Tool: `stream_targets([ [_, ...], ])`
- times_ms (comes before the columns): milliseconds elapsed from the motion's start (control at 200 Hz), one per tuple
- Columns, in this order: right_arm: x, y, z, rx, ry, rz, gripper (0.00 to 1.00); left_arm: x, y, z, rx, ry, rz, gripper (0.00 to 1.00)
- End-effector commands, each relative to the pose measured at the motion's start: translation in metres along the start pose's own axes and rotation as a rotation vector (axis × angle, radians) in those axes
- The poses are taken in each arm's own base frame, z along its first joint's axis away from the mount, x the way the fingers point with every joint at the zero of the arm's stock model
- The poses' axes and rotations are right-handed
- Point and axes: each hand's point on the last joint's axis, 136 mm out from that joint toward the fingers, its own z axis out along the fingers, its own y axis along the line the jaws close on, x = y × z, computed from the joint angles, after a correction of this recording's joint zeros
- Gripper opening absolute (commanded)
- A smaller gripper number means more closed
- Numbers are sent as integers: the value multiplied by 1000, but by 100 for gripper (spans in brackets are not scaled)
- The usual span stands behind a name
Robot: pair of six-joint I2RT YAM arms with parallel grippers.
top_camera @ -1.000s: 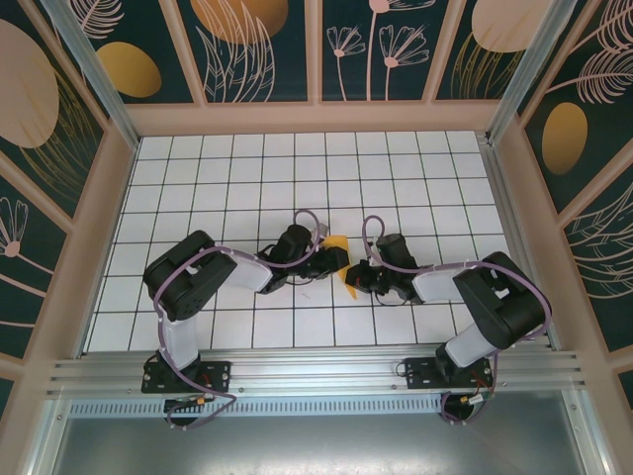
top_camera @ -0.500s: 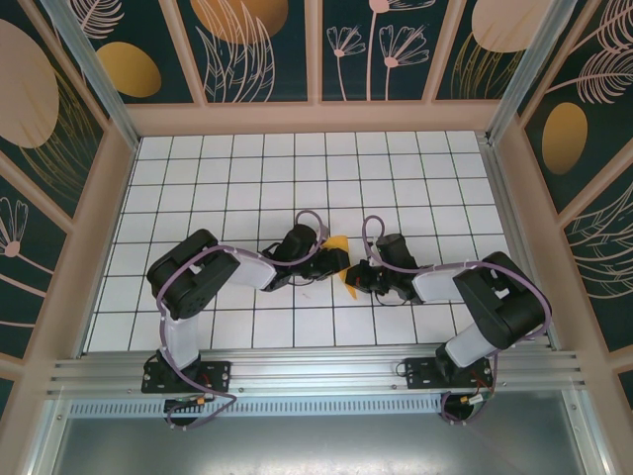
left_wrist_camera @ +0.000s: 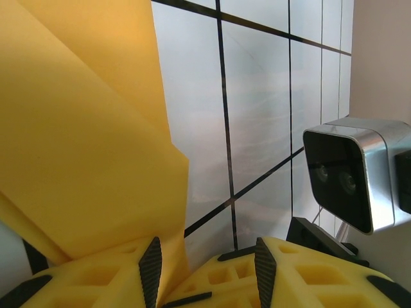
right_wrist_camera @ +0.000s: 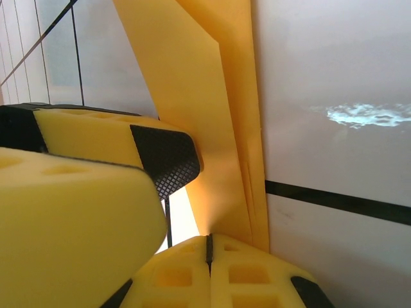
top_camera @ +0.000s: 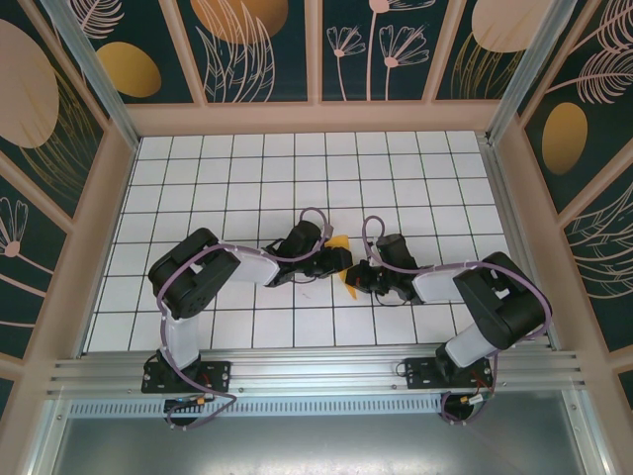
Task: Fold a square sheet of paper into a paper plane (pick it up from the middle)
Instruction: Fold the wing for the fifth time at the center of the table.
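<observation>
I look down on a white table (top_camera: 247, 168) ruled into square tiles by thin black lines. It is glossy enough that a pale patch of light (right_wrist_camera: 369, 114) lies on one tile in the right wrist view. The back wall (top_camera: 262, 54), left wall (top_camera: 40, 139) and right wall (top_camera: 593, 158) are dark teal panels in pinkish-beige frames, with pale line-drawn flowers and gold ovals. A silver post (top_camera: 89, 69) rises at the far left corner. An aluminium rail (top_camera: 316, 368) runs along the near edge.

The paper (left_wrist_camera: 83, 141) looks matt and smooth; the tabletop (left_wrist_camera: 257, 128) beneath it is glossy; the left gripper's fingers (left_wrist_camera: 308, 276) are matt yellow plastic.
</observation>
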Motion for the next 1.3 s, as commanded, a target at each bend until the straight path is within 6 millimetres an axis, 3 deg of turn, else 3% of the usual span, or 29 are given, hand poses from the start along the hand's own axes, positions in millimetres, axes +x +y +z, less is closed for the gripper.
stream_targets([
  [0, 57, -71, -5, 251, 149, 114, 3, -25, 28, 4, -90, -94, 43, 46],
  [906, 57, -72, -5, 252, 145, 122, 3, -69, 32, -19, -63, -168, 154, 50],
  [1296, 58, -72, -9, 257, 134, 125, 3, -87, 45, -21, -91, -180, 206, 50],
])
